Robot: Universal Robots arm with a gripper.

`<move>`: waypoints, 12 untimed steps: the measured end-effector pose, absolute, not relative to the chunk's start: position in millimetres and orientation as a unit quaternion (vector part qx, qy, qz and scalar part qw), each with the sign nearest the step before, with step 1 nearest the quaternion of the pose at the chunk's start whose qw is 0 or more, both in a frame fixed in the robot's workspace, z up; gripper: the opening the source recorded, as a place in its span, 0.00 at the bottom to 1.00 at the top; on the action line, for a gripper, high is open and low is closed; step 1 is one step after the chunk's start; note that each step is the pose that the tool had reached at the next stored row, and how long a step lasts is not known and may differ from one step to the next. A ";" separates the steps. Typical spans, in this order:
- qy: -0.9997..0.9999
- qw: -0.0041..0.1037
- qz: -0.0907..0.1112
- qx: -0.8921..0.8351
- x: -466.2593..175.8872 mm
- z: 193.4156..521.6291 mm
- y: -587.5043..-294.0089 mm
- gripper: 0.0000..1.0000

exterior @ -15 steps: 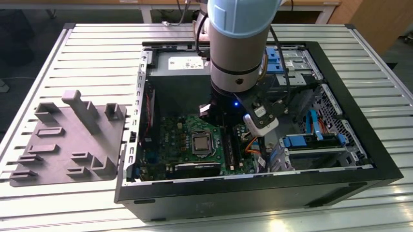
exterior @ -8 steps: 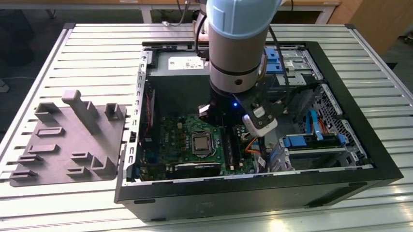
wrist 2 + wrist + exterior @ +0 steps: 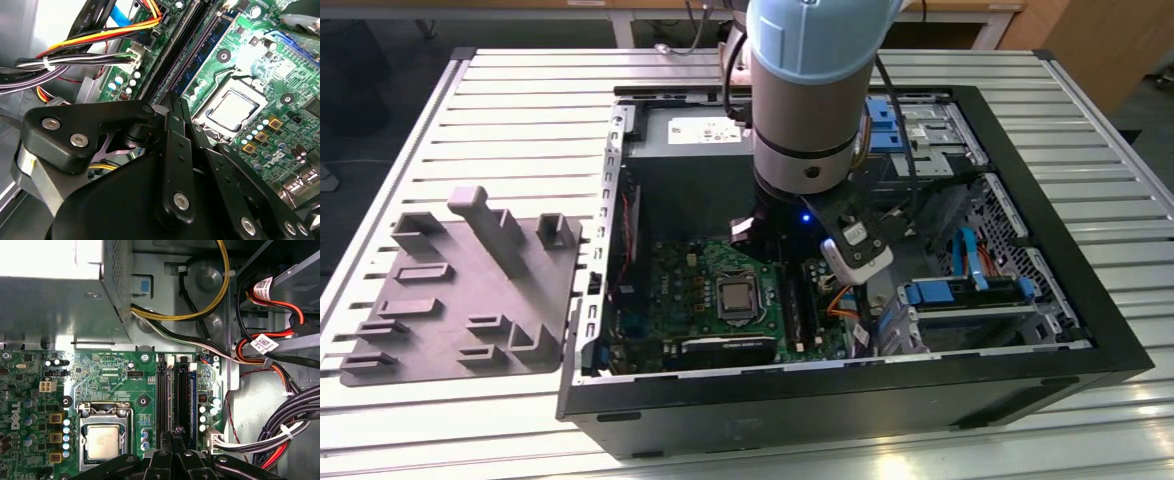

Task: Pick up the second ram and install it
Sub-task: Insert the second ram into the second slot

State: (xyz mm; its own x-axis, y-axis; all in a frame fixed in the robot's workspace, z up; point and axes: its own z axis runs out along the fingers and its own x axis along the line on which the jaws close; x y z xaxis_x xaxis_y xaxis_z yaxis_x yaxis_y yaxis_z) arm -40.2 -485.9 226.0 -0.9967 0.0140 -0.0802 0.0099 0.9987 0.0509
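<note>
So the arm (image 3: 811,90) is reaching down into the open PC case (image 3: 854,390), which lies on its side on the slatted metal worktop (image 3: 494,90). The pincer (image 3: 172,447) hangs right over the memory slots (image 3: 175,395) on the green motherboard (image 3: 110,375); in both wrist views its black fingers (image 3: 177,150) look pressed together with no gap, right at the slot line. Whether there's anything pinched between them is impossible to tell, since the linkage hides the tips.

The second ram (image 3: 183,395) appears to be the dark stick standing upright in the slot between the black slot and the blue one, just beside the CPU socket (image 3: 102,440), though its lower end disappears behind the fingers. In the second wrist view the same slots (image 3: 200,55) run diagonally away from the pincer.

Bundled cables (image 3: 280,435) in black, red and yellow sit on the other side of the slots. The grey tray (image 3: 467,290) with raised blocks rests on the worktop at the exterior view's left, close beside the case.
</note>
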 end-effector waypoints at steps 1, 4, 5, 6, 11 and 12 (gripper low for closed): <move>0.999 0.040 0.025 0.006 -40.2 225.9 -485.9 0.12; 0.999 0.040 0.025 0.006 -40.1 225.8 -485.0 0.12; 0.999 0.040 0.025 0.006 -40.2 225.8 -485.0 0.12; 0.999 0.040 0.025 0.006 -40.2 225.9 -485.0 0.12; 0.999 0.040 0.025 0.006 -40.2 224.7 -484.9 0.12; 0.999 0.040 0.025 0.006 -40.2 224.7 -484.9 0.12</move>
